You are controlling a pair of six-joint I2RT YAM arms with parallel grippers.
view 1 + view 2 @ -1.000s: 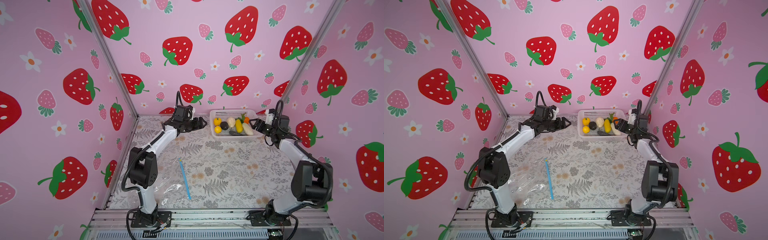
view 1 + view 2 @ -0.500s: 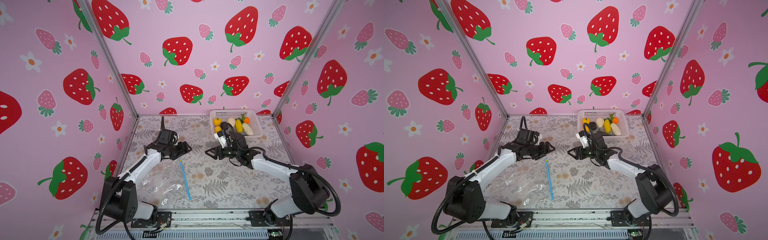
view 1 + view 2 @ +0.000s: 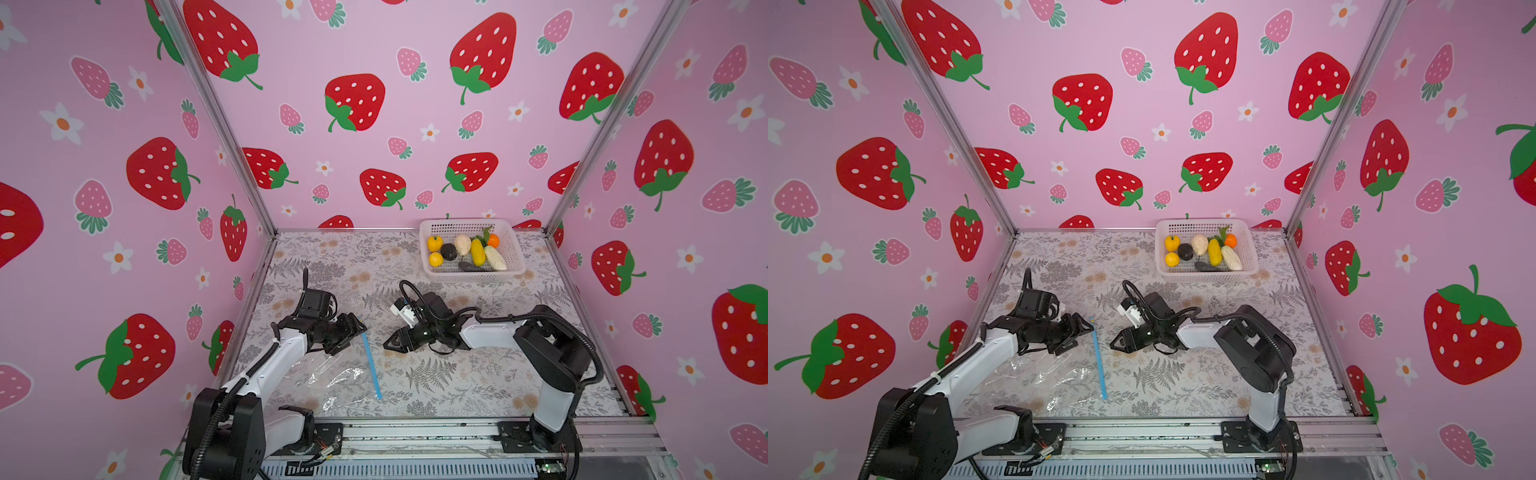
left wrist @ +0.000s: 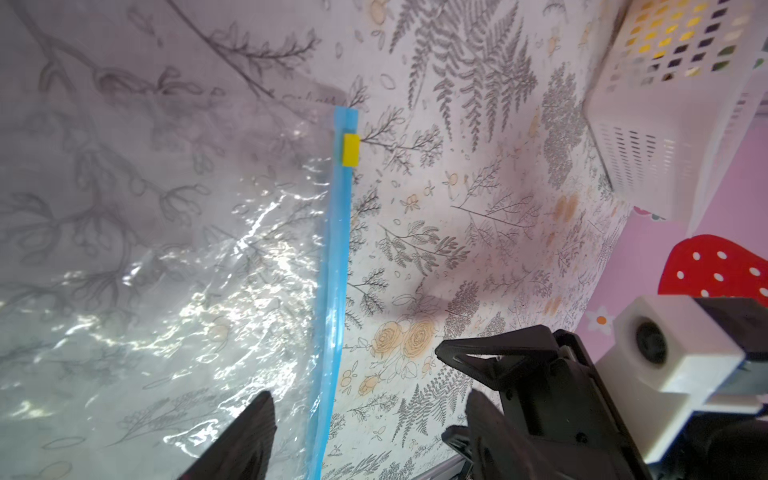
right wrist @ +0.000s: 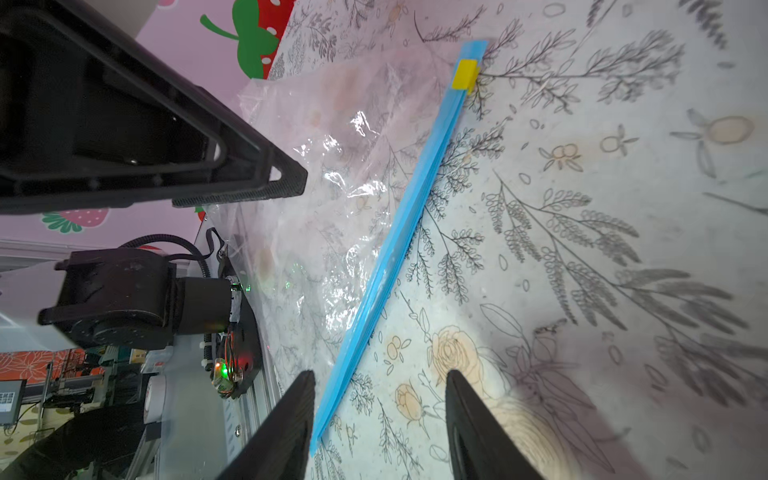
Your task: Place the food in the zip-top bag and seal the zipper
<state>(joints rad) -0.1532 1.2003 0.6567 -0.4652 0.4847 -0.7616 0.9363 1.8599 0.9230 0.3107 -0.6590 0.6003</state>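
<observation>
The zip-top bag [image 3: 332, 374] lies flat and crinkled at the front left in both top views, also [image 3: 1050, 374]. Its zipper [image 3: 371, 361] is a light blue strip with a yellow slider [image 4: 350, 149] at the far end. My left gripper [image 3: 351, 338] hovers open over the strip's far end, and the zipper [image 4: 332, 291] runs between its fingers [image 4: 249, 440]. My right gripper [image 3: 390, 343] faces it from the right, open, with the zipper close beside one finger [image 5: 291, 424]. The food [image 3: 478, 251] lies in the white basket [image 3: 473, 274].
The basket [image 3: 1204, 275] stands at the back right against the pink strawberry walls. A floral mat [image 3: 457, 374] covers the floor. A metal rail [image 3: 415, 432] runs along the front edge, with both arm bases on it.
Both arms have swung from the back by the basket down to the front, and now flank the zipper. The right jaws have narrowed, the left ones slightly.
</observation>
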